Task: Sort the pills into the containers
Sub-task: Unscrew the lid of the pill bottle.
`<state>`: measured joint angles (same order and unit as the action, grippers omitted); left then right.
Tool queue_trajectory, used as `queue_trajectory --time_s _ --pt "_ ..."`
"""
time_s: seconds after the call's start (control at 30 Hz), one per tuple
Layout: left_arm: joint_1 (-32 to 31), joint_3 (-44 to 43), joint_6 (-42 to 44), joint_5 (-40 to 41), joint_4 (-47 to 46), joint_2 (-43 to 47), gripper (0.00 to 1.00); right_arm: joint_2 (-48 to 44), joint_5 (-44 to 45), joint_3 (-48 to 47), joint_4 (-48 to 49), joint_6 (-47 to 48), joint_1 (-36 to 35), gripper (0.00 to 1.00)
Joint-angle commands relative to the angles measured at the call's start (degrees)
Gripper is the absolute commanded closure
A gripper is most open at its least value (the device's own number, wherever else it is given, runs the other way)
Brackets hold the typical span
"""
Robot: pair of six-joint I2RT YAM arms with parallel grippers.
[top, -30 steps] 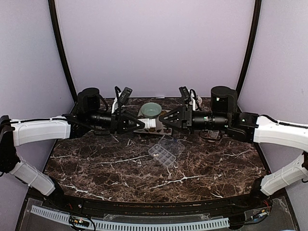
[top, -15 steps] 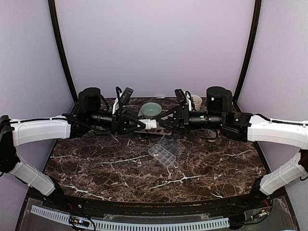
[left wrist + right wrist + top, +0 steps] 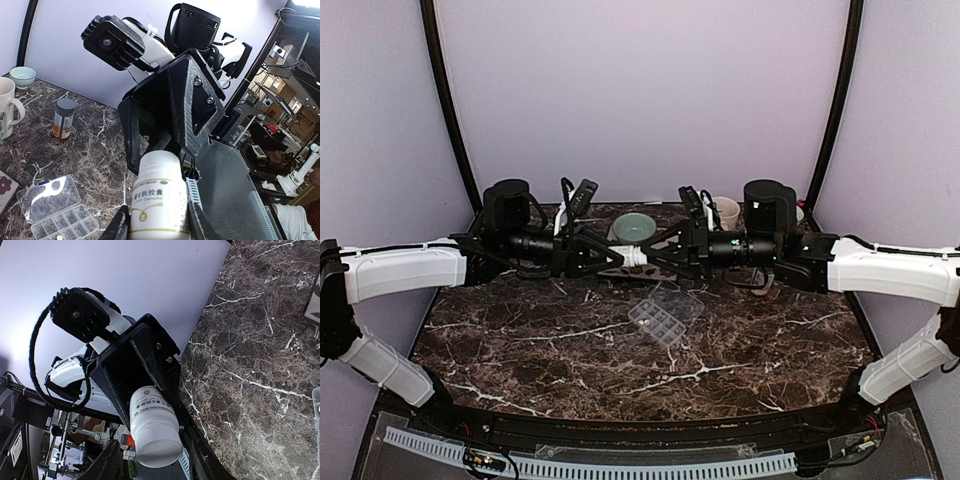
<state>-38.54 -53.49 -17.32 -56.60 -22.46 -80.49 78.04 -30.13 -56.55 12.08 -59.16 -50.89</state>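
Note:
A small white bottle [image 3: 632,258] hangs level above the back of the table, and my left gripper [image 3: 619,257] is shut on its labelled body [image 3: 159,200]. My right gripper [image 3: 650,257] faces it from the right. Its jaws stand open round the cap end [image 3: 159,445], with a gap showing beside the cap. The clear pill box [image 3: 658,323] lies below on the marble with its lid [image 3: 46,198] folded back. Its containers [image 3: 65,225] show in two rows, and two pale specks sit side by side in a compartment. No pills beyond these two can be made out.
A teal bowl [image 3: 634,228] and a white mug [image 3: 726,211] stand at the back of the table. An orange bottle with a grey cap [image 3: 64,118] stands near them. A patterned tile [image 3: 616,266] lies under the grippers. Dark curved frame bars rise at both sides.
My right gripper has moved left, up to the white bottle, and its jaws have spread slightly round the cap end. The left gripper and the bottle have stayed in place.

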Motion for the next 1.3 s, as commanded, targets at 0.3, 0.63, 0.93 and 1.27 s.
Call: queue_trajectory --time_s 0.3,0.63,0.93,1.27 --pt "-0.6 -2.5 1.7 -1.2 1.1 0.5 1.00 2.1 -3.1 -2.6 4.6 -0.9 0.5 0.61" --pt "-0.6 -3.3 1.0 -1.5 1.0 -0.1 1.00 2.5 -4.6 -3.4 3.8 1.1 0.5 0.96" --pt "-0.6 -5.9 -9.8 -9.8 -4.0 -2.7 1.00 -0.2 -1.1 -9.1 -12.3 29.1 -0.3 1.00" --pt "-0.6 -7.4 -23.7 -20.7 -10.0 -5.2 1.00 -1.9 10.6 -9.9 -21.6 56.3 -3.8 1.00"
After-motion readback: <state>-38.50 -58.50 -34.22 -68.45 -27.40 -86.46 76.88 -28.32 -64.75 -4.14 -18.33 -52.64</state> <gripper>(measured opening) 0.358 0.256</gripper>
